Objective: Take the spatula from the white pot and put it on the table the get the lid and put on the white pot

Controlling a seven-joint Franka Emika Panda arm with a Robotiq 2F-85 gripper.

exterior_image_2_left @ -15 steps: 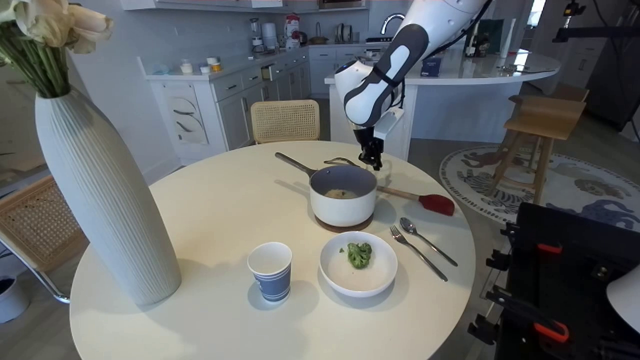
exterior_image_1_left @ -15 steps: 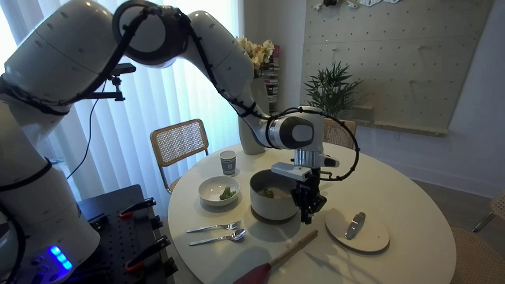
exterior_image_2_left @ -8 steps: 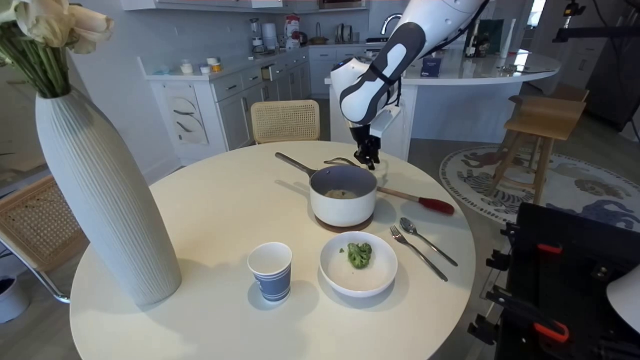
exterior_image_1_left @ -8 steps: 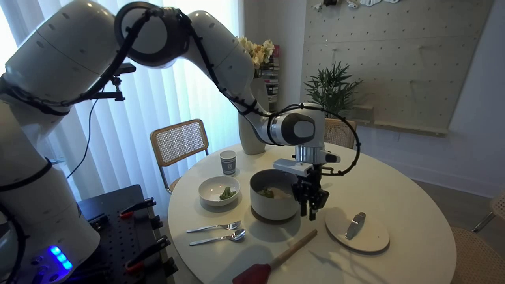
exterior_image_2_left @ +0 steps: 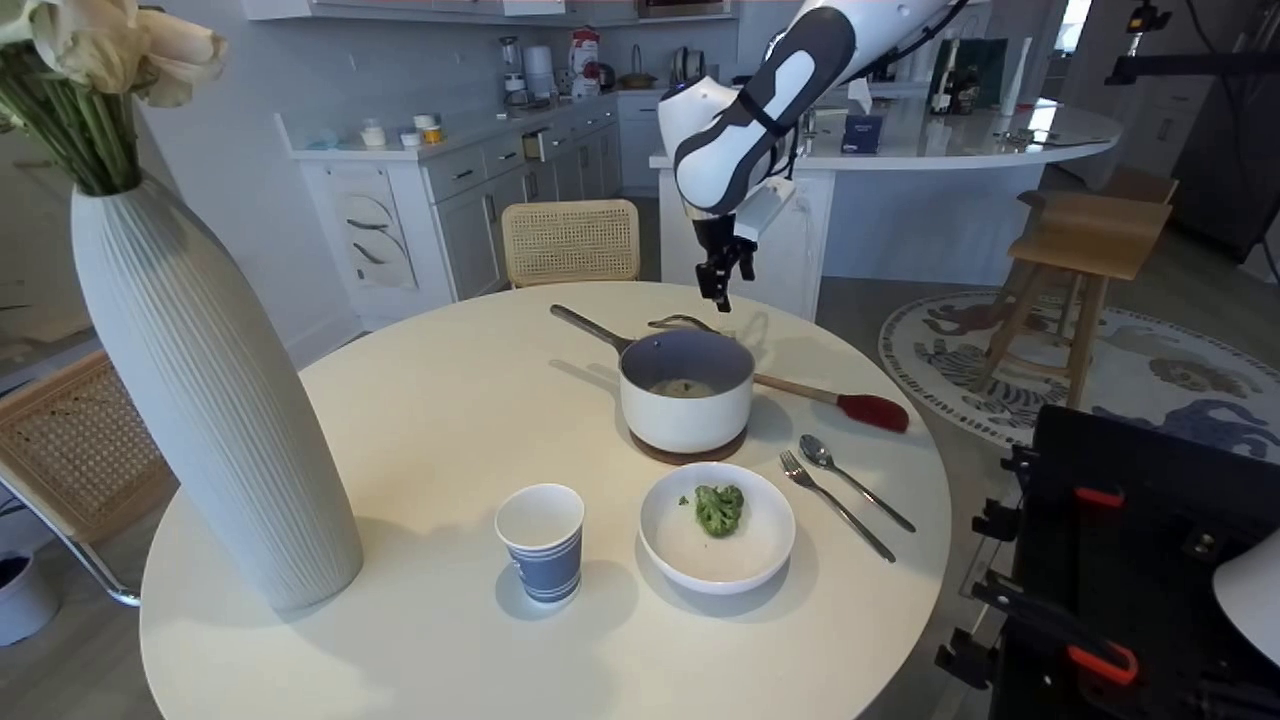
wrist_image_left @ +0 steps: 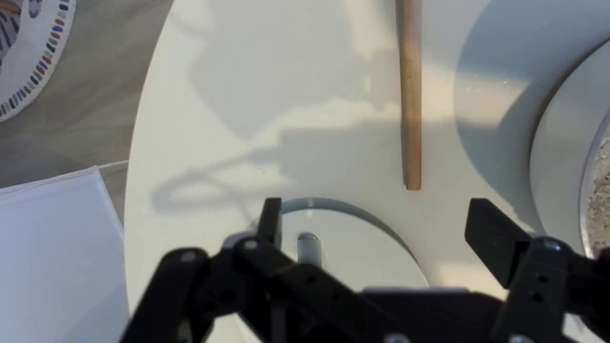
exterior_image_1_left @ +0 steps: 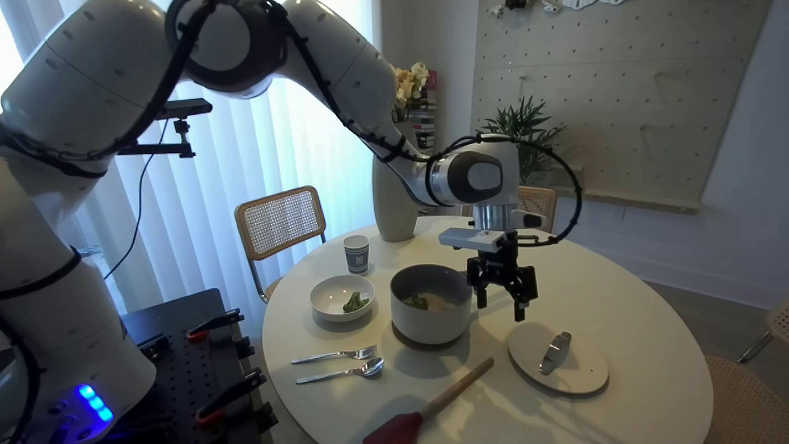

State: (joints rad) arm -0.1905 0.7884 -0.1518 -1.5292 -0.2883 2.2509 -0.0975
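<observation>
Spatula [exterior_image_1_left: 433, 407], red at the head [exterior_image_1_left: 397, 428] and wooden along the handle [exterior_image_1_left: 462, 383], lies on the tabletop [exterior_image_1_left: 653, 357] at the bottom middle of an exterior view, its head partly cut off by the lower edge. The handle slants up to the right and ends between the pot [exterior_image_1_left: 425, 322] and the lid [exterior_image_1_left: 582, 370]. The pot stands near the middle of that frame on a brown disc [exterior_image_2_left: 660, 455], uncovered, with food [exterior_image_1_left: 436, 302] inside. The lid lies on the tabletop at the lower right, its metal grip [exterior_image_1_left: 555, 353] upward. Between pot and lid in that frame, raised clear of the tabletop, is the hand [exterior_image_1_left: 500, 304]; its fingers [exterior_image_1_left: 519, 308] are spread wide apart and it holds nothing. In the wrist view the lid is partly hidden behind the hand, toward the bottom. Left of the pot sits a bowl [exterior_image_2_left: 690, 557] holding broccoli [exterior_image_1_left: 355, 302], with a fork [exterior_image_1_left: 360, 353] and spoon [exterior_image_1_left: 371, 368] below.
</observation>
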